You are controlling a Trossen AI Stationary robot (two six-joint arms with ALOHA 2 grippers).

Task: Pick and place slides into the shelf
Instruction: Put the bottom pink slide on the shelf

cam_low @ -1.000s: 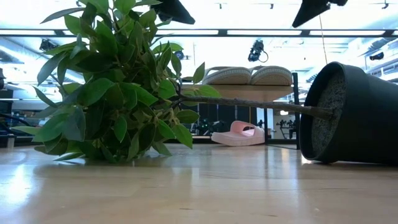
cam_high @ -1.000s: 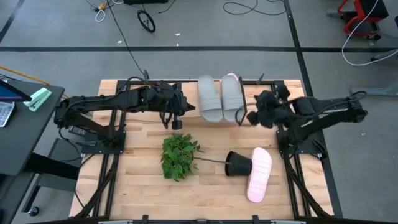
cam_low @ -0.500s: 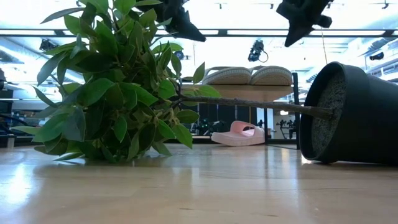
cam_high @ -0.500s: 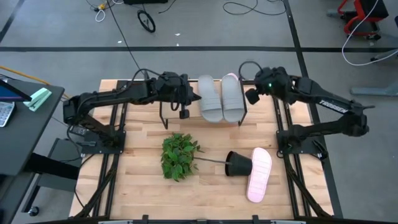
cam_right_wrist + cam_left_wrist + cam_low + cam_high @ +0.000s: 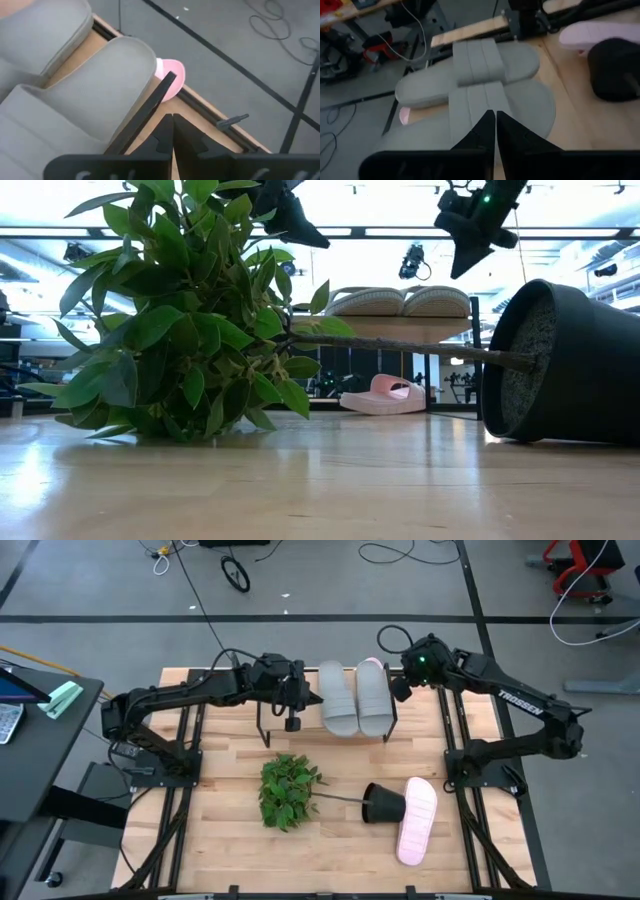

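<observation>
two grey slides [image 5: 357, 698] lie atop the shelf [image 5: 300, 693]; one pink slide [image 5: 417, 820] on the surface [image 5: 220, 840] by the pot [image 5: 383, 804]. likely light, soft foam: grip the strap. left end effector [image 5: 292, 723] and right end effector [image 5: 398, 690] both closed, empty.

Open tabletop [image 5: 225, 830] left of the toppled plant [image 5: 288, 790]; blocked on its right by the black pot [image 5: 383, 804] (lying sideways) touching a pink slide [image 5: 417, 821].

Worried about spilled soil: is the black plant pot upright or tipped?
Tipped. The black plant pot lies on its side on the table, its plant sprawled sideways.
</observation>
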